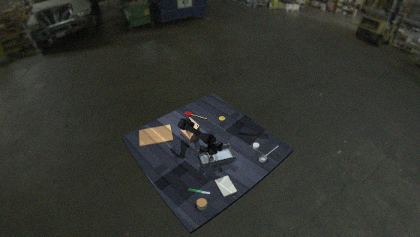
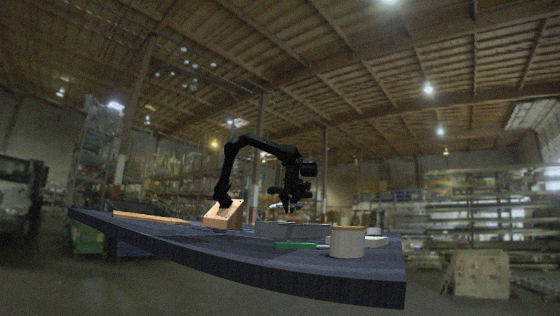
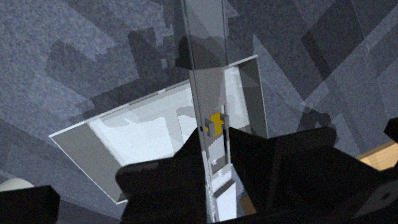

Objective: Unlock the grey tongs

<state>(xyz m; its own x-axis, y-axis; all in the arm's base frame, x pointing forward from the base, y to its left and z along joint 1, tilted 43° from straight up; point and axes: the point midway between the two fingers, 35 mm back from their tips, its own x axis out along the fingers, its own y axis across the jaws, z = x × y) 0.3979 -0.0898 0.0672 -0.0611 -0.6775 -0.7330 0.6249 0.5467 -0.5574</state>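
Above the counter [image 1: 172,165] [image 2: 240,265], the black arm [image 1: 200,136] [image 2: 265,145] is arched, its wrist turned downward. The grey tongs [image 2: 281,205] [image 3: 206,75] are held over the roasting tin [image 1: 217,162] [image 2: 292,231] [image 3: 107,192], clamped between the fingers [image 1: 215,151] [image 2: 290,211]. They are judged light, stiff and rather slippery; a grip around both arms, near the yellow part [image 3: 216,124], seems best kept.

The wooden board [image 1: 156,135] looks smooth (the tin [image 1: 216,162] [image 2: 292,230] [image 3: 142,137], metallic).
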